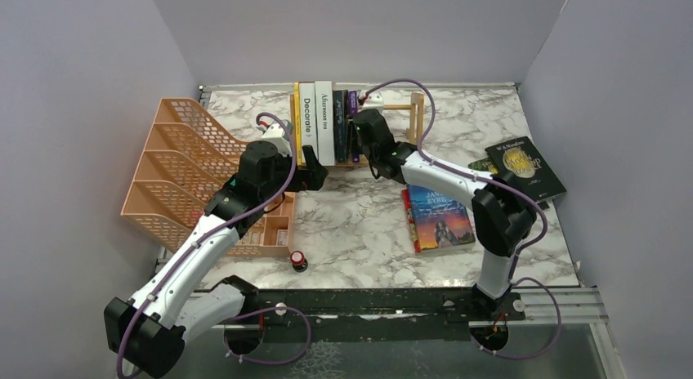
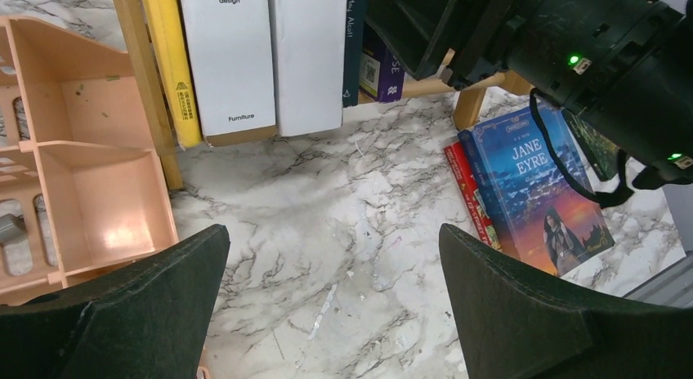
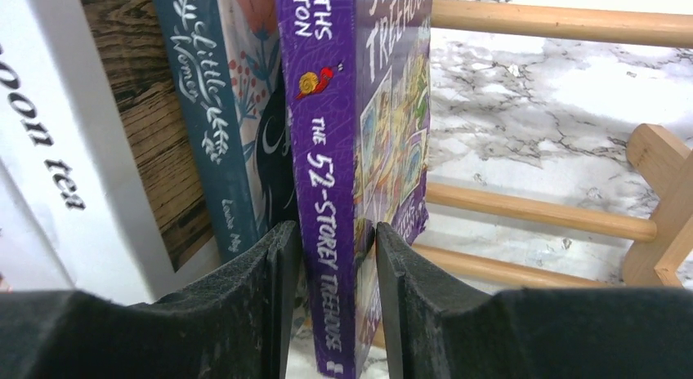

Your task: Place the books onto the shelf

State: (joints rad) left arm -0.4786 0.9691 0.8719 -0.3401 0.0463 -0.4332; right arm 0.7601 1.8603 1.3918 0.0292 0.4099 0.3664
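It's bright in here, with a soft, even light from above and no hard edges anywhere. On the marbled table the arms throw only faint, smudgy shadows. The pale walls look flat, and below the table's near edge the overhead view goes dim. Its straight lines stay nearly straight.

From the left wrist, the fingers of the left hand are dark and slightly soft, while the marble beyond is crisp. A white glare patch sits on the orange tray, and the Jane Eyre cover shines a little.

From the right wrist, the right hand shows blurred fingers. The purple book is sharp, and the shelf rails are gently soft.
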